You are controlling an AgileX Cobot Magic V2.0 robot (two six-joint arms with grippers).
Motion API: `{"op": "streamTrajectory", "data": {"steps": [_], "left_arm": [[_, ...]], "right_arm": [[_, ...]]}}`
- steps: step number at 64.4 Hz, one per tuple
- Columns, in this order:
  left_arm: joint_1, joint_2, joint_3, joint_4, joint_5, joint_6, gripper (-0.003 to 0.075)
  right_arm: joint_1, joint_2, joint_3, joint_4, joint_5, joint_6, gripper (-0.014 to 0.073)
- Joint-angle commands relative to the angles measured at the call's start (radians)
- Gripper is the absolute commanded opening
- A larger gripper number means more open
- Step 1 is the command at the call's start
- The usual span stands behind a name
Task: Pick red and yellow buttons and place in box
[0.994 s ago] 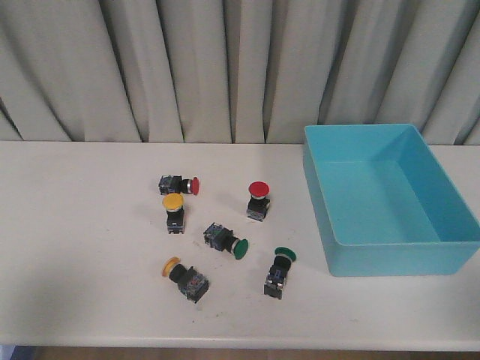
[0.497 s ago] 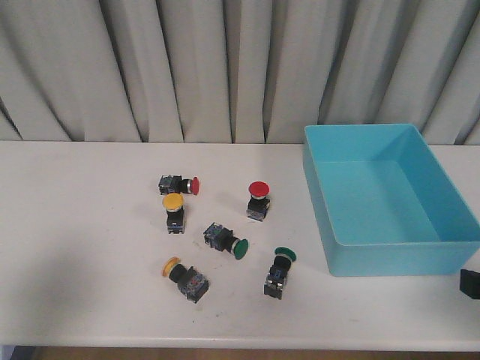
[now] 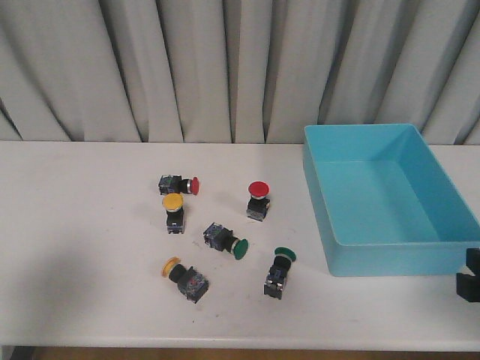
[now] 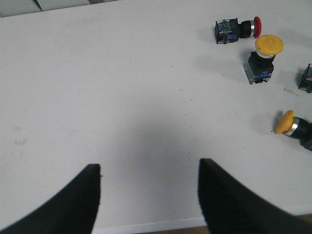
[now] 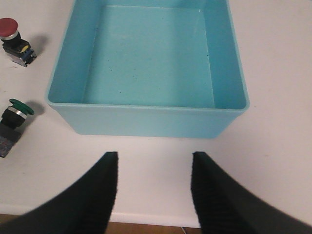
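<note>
Two red buttons stand on the white table: one lies on its side (image 3: 182,184) and one is upright (image 3: 258,196). An upright yellow button (image 3: 174,208) and a tipped yellow button (image 3: 182,274) sit nearer the front. The turquoise box (image 3: 397,259) stands at the right, with nothing inside. My left gripper (image 4: 149,170) hovers open over bare table, well short of the red button (image 4: 239,28) and the yellow buttons (image 4: 265,53) (image 4: 287,124). My right gripper (image 5: 155,158) is open just in front of the box (image 5: 146,121), holding nothing.
Two green-capped buttons (image 3: 227,241) (image 3: 279,271) lie among the others; one green button (image 5: 14,119) is beside the box's near corner. A pleated curtain (image 3: 225,67) hangs behind the table. The table's front edge (image 5: 156,218) runs close under both grippers.
A black part of my right gripper has come into the front view at the right edge and risen slightly. The buttons and the box have not moved.
</note>
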Motion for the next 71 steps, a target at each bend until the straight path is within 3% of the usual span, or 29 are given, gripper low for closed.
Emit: {"op": "streamTrajectory", "data": {"steps": [1, 15, 28, 54, 71], "left_arm": [[0.001, 0.001, -0.039, -0.013, -0.064, 0.025, 0.0571], [-0.01, 0.101, -0.142, -0.182, -0.041, 0.237, 0.0586], [-0.133, 0.281, -0.273, -0.3, -0.042, 0.454, 0.0586], [-0.411, 0.699, -0.62, -0.26, -0.033, 0.446, 0.0586], [-0.537, 0.927, -0.85, -0.146, -0.025, 0.252, 0.0586]], "right_arm": [[-0.005, 0.002, -0.031, -0.011, -0.056, -0.012, 0.0497], [-0.005, 0.002, -0.031, -0.01, -0.053, -0.006, 0.0524], [-0.005, 0.002, -0.031, -0.01, -0.053, -0.006, 0.0524], [-0.005, 0.002, -0.031, -0.01, -0.053, -0.006, 0.0524], [-0.005, 0.002, -0.031, -0.01, -0.053, -0.006, 0.0524]]}}
